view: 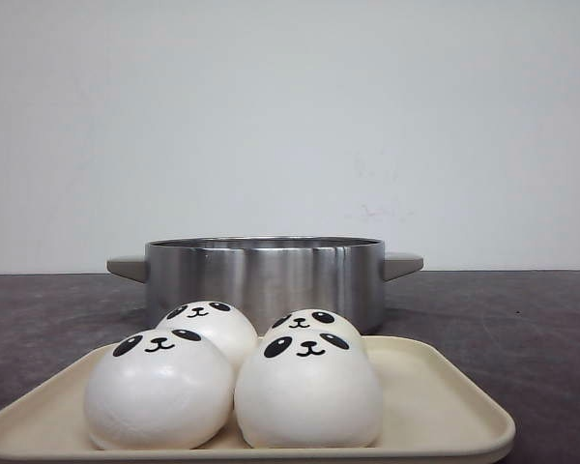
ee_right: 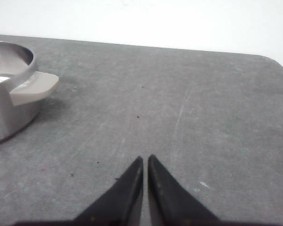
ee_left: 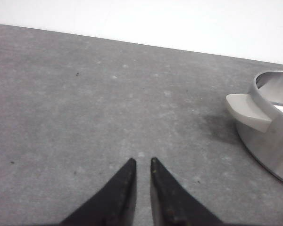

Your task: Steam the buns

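- White panda-faced buns, four, sit clustered on a cream tray before the steel pot.
- Left gripper and right gripper: fingertips nearly together, holding nothing, above grey table.

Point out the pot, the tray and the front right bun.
pot (view: 261, 275): front view, middle of its steel wall.
tray (view: 435, 396): front view, bare floor right of the buns.
front right bun (view: 307, 396): front view, its white belly below the face.
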Robot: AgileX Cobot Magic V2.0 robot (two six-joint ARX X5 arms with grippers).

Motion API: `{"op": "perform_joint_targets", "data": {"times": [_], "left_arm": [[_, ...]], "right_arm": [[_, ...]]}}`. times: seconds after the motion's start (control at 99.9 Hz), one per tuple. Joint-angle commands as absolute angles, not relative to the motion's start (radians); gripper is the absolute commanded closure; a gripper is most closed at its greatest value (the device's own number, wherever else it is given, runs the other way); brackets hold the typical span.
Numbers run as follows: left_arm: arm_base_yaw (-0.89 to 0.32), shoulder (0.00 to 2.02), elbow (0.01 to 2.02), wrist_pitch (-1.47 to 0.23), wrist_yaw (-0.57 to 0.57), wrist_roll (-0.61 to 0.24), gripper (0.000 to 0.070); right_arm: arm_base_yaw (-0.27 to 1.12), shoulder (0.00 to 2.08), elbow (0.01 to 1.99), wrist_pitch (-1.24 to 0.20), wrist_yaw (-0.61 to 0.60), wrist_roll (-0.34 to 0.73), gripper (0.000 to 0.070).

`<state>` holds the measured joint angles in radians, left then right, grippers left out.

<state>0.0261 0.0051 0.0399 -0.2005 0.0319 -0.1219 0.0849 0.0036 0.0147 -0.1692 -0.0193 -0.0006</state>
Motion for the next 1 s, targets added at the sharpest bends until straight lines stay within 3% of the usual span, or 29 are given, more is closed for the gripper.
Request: {"op": "perform_joint_targets", "data": {"times": [0.0, 0.991], "left_arm": [[0.028, 0.003, 0.023, -0.209, 0.034, -0.118, 0.0683], [0.028, 0.003, 0.023, -0.209, 0.034, -0.118, 0.0683]], "right_arm": [[0.086, 0.004, 0.012, -0.158, -0.019, -0.007, 0.0688], [0.086, 0.004, 0.012, -0.158, -0.019, -0.007, 0.0688]]}}
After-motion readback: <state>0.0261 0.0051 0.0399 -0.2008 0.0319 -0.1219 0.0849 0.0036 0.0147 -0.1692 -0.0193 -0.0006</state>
